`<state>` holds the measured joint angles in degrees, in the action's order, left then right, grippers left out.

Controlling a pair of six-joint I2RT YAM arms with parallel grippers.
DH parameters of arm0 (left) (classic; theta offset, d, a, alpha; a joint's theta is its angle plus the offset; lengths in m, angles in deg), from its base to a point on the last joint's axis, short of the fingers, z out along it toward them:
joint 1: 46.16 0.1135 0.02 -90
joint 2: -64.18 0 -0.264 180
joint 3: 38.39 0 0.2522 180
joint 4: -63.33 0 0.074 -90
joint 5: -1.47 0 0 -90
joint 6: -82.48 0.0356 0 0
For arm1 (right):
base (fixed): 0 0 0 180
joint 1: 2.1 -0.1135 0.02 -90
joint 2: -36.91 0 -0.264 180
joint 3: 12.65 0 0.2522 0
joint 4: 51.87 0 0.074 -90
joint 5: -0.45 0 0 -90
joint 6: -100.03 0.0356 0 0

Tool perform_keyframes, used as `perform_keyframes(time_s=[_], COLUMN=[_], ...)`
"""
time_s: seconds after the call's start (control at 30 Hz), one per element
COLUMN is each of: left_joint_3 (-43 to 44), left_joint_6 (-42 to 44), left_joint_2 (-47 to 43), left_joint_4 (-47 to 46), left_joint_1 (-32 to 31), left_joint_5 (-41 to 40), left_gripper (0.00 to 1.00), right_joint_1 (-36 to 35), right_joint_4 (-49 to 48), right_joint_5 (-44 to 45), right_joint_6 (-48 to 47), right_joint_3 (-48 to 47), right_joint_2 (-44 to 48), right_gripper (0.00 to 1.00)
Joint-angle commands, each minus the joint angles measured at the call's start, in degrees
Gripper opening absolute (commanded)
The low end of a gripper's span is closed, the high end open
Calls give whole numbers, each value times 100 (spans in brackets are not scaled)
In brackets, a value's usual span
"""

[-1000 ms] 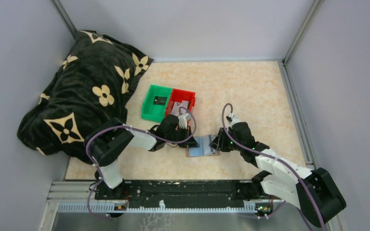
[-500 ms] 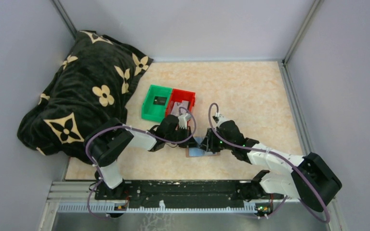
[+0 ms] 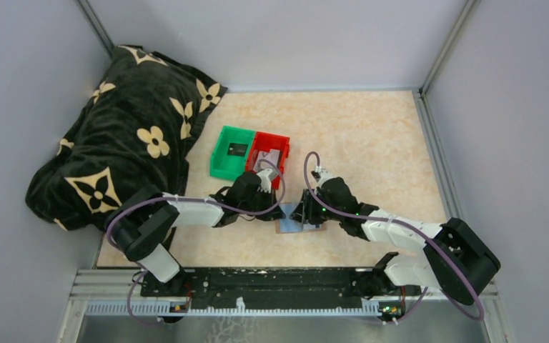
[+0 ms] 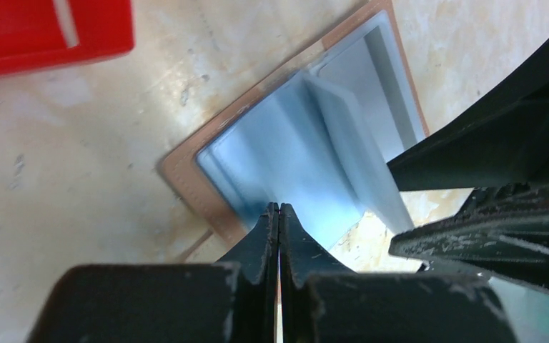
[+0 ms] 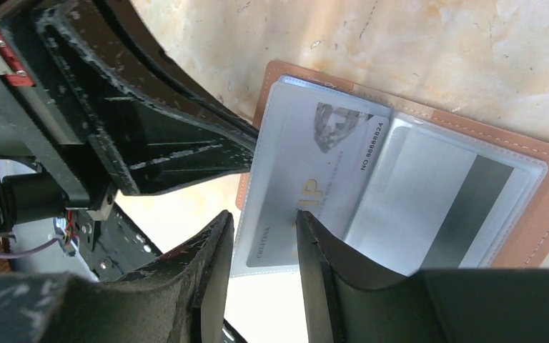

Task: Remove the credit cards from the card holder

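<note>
We count one holder, two bins and four cards in sight. The holder lies open on the table between the two grippers, on the near side of the bins. It's flat, tan and leather-like outside, with pale blue lining and clear sleeves.

Two cards sit side by side in the sleeves: pale card with a printed number, and striped card, grey with a dark band. Green bin holds a dark card. Red bin, touching it, holds a greyish card. Both bins are rectangular hard plastic.

Left gripper is clenched tight, tips at the lining. We can't tell if it pinches a sleeve. Right gripper has its jaws apart, one fingertip on the pale card.

The table top is beige and marbled. Walls are plain grey on three sides. A plush black blanket with cream flowers is heaped in the far-left corner.
</note>
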<state>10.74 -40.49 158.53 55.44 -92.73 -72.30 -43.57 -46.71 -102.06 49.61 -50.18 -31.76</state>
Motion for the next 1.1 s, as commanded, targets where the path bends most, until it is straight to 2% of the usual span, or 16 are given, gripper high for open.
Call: perform_keyframes(time_s=[0.0, 0.3, 0.4, 0.47, 0.53, 0.63, 0.8, 1.07], left_joint_3=[-216, -255, -236, -224, -215, -245, -364, -370], left_joint_6=[354, 262, 228, 222, 225, 202, 144, 39], left_joint_2=[-436, -669, -634, -607, -585, -634, -882, -834], left_joint_4=[793, 746, 665, 654, 651, 636, 326, -259], left_joint_1=[41, 69, 69, 69, 69, 69, 69, 69], left_joint_5=[-568, -489, -415, -394, -400, -378, -228, 250], left_gripper=[1, 0, 0, 0, 0, 0, 0, 0], right_joint_1=[-46, -45, -45, -45, -45, -45, 23, 154], right_joint_4=[-361, -243, -255, -293, -351, -356, -160, -285], right_joint_5=[65, 125, 4, -119, -201, -61, 397, 436], right_joint_6=[-58, -88, -122, -138, -115, -45, 65, 196], right_joint_3=[-191, -134, -150, -173, -162, -100, 114, 502], right_joint_2=[-62, 61, 18, -67, -119, -19, 292, 362], right_gripper=[39, 42, 56, 70, 75, 73, 55, 53])
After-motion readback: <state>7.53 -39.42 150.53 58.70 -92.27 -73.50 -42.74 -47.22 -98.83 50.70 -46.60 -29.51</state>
